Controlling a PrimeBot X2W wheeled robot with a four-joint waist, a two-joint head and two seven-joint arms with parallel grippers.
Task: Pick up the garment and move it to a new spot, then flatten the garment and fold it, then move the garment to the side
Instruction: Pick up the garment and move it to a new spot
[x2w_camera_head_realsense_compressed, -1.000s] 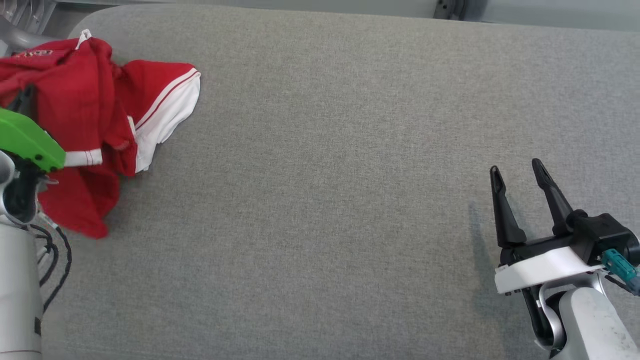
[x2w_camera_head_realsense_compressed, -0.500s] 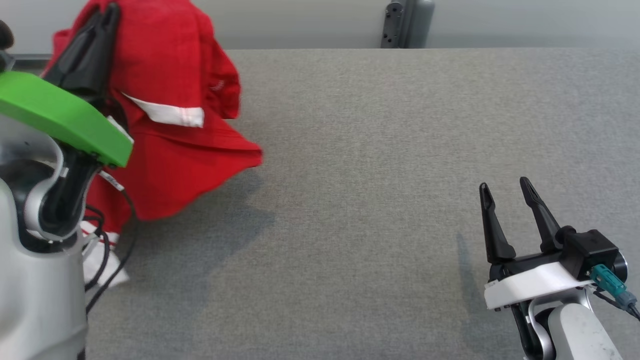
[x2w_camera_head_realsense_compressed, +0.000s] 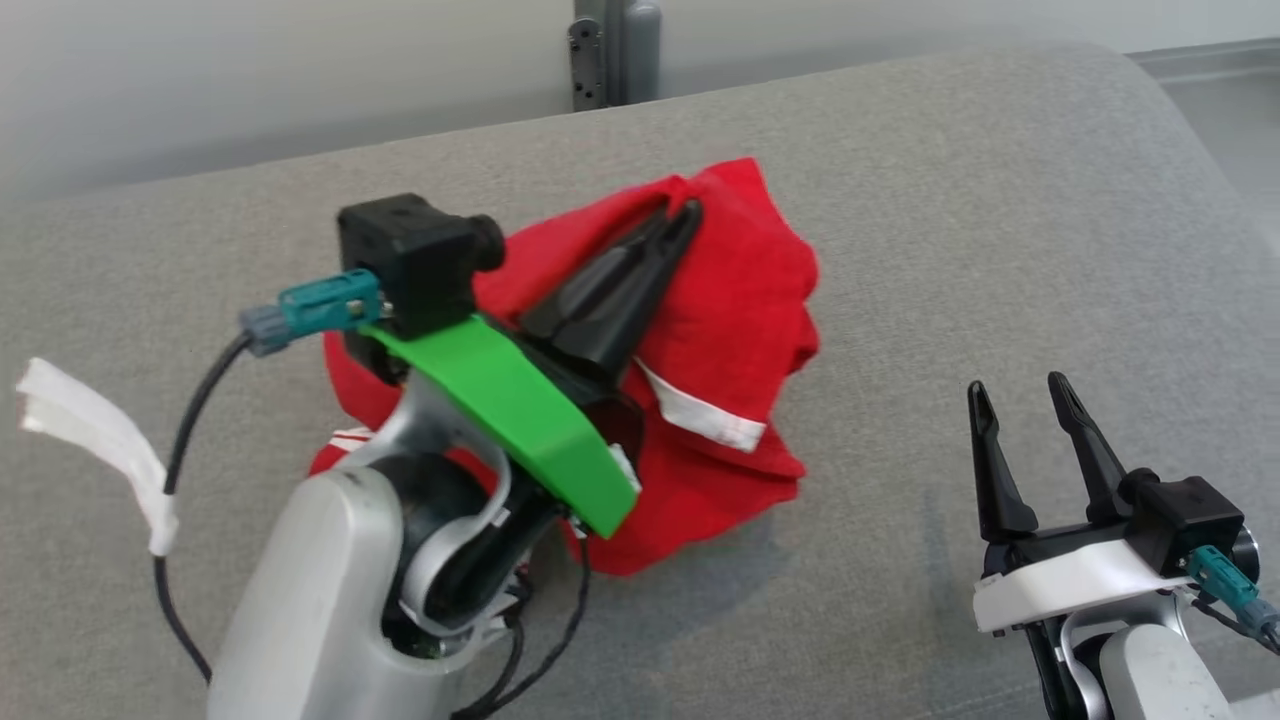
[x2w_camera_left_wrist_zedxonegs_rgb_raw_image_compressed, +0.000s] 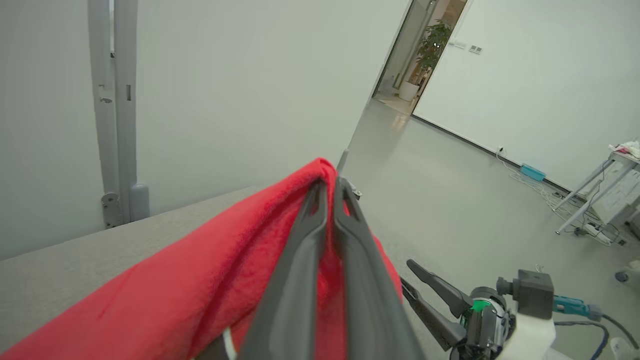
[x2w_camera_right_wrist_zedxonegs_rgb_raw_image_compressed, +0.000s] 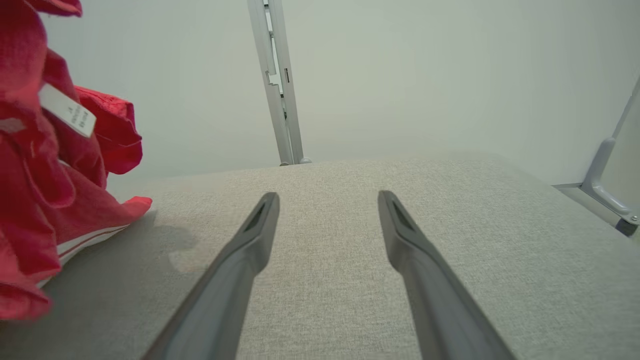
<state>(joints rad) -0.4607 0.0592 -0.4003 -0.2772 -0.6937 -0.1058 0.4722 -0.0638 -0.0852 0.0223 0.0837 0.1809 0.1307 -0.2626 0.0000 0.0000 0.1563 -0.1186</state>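
Note:
The garment (x2w_camera_head_realsense_compressed: 730, 300) is red with white trim and hangs bunched from my left gripper (x2w_camera_head_realsense_compressed: 682, 212), which is shut on its upper fold over the middle of the grey table (x2w_camera_head_realsense_compressed: 950, 220). In the left wrist view the two fingers (x2w_camera_left_wrist_zedxonegs_rgb_raw_image_compressed: 300, 260) press together with the red cloth (x2w_camera_left_wrist_zedxonegs_rgb_raw_image_compressed: 210, 270) draped around them. The garment's lower hem (x2w_camera_right_wrist_zedxonegs_rgb_raw_image_compressed: 95, 235) seems to rest on the table. My right gripper (x2w_camera_head_realsense_compressed: 1016, 388) stands open and empty at the lower right, apart from the garment (x2w_camera_right_wrist_zedxonegs_rgb_raw_image_compressed: 30, 200). Its spread jaws (x2w_camera_right_wrist_zedxonegs_rgb_raw_image_compressed: 328, 196) point across bare table.
A grey metal post (x2w_camera_head_realsense_compressed: 605, 50) stands behind the table's far edge. A white strip (x2w_camera_head_realsense_compressed: 100, 440) hangs on my left arm's cable. The table's rounded right corner (x2w_camera_head_realsense_compressed: 1150, 80) drops to the floor. My right gripper (x2w_camera_left_wrist_zedxonegs_rgb_raw_image_compressed: 407, 274) also appears low in the left wrist view.
The head camera has shifted. My left gripper has lifted the garment off the table's left end and carried it right, toward the middle. The right gripper has stayed open but has moved.

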